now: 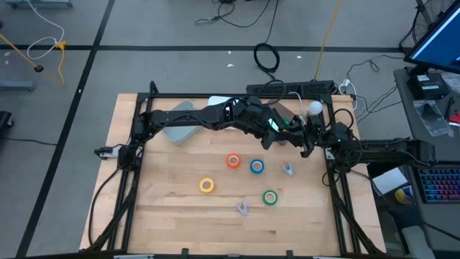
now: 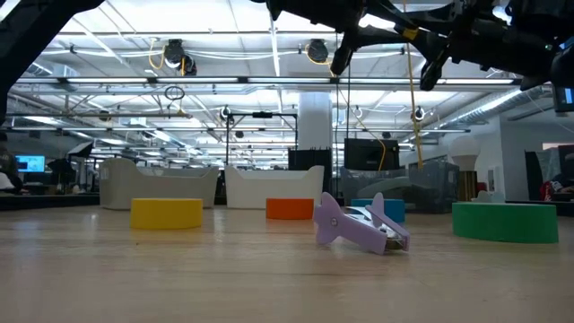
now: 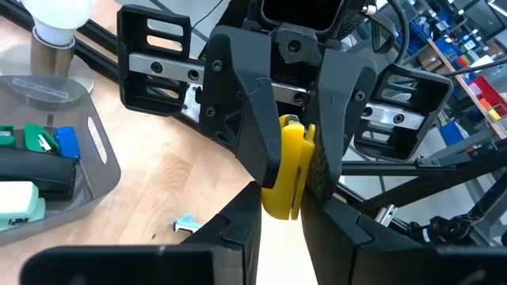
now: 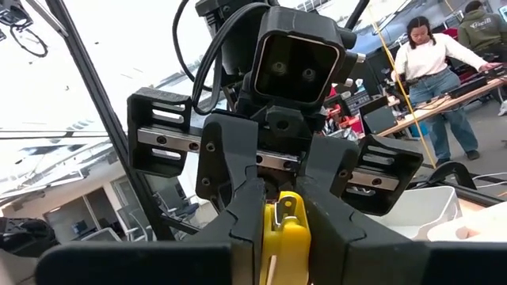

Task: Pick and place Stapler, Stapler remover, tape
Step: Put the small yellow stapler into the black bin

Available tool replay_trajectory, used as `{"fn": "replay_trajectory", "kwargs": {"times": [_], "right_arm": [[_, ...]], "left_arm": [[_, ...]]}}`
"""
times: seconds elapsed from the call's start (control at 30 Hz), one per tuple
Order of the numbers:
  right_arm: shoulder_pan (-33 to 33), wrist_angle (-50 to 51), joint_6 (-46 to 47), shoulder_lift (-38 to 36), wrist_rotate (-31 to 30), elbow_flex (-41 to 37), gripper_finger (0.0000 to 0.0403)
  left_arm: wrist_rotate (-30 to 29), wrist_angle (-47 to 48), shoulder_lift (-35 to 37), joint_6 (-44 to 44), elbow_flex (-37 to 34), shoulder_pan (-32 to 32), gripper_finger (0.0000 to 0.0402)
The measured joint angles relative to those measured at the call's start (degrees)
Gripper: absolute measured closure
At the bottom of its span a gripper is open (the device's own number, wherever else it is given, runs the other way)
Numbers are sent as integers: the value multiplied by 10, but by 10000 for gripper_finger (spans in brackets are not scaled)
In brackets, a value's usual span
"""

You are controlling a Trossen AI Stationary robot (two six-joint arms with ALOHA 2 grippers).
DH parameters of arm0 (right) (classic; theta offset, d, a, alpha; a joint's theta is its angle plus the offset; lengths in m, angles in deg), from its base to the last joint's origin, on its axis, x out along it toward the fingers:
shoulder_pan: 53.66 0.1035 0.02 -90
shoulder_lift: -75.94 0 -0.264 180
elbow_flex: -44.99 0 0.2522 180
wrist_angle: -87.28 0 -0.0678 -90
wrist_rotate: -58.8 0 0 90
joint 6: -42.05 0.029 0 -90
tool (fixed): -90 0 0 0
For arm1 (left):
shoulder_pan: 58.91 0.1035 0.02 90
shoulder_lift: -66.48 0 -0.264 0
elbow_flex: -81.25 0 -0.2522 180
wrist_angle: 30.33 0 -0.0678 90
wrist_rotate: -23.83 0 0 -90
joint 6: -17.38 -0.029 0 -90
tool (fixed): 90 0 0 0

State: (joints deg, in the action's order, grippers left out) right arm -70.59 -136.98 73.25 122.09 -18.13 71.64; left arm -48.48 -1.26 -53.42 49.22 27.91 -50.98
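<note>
Yellow plastic piece (image 3: 289, 168), likely a small stapler, pinched between both hands at once: my left hand (image 3: 281, 207) and right hand (image 4: 283, 207) face each other, each clamped narrow on it. In the high view they meet above the table (image 1: 172, 208) at about 1 o'clock from its centre. Looks like a handover mid-air.

Tape untouched on the wood: orange roll (image 1: 233, 160) and blue roll (image 1: 256, 167) near centre, yellow roll (image 1: 207, 185) at 7 o'clock, green roll (image 1: 269, 197) at 5 o'clock. One lilac piece and one pale teal piece lie among them.

Grey tray (image 3: 95, 170) holds a dark stapler-like item (image 3: 36, 176). I judge the task under way, all tape left.
</note>
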Motion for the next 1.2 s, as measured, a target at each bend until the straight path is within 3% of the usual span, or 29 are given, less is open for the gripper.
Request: {"fn": "replay_trajectory", "kwargs": {"times": [0.17, 0.43, 0.6, 0.73, 0.9, 1.2], "right_arm": [[0, 1, -2, 0, -2, 0, 350], [0, 9, -5, 0, -13, 0, 349], [0, 16, -7, 0, -13, 0, 348], [-2, 16, -9, 0, -13, 0, 348], [-17, 34, -10, 0, -13, 0, 347], [-82, 185, -46, 0, -56, 0, 347]], "left_arm": [[0, -1, 0, -5, 0, 0, 293], [18, -4, 0, -4, 0, -1, 157], [49, 43, 1, 13, 0, 4, 106], [45, 141, 1, 1, 0, 4, 91], [-5, 246, 1, -21, 0, 2, 89], [-48, 315, 1, -59, 0, -13, 89]]}}
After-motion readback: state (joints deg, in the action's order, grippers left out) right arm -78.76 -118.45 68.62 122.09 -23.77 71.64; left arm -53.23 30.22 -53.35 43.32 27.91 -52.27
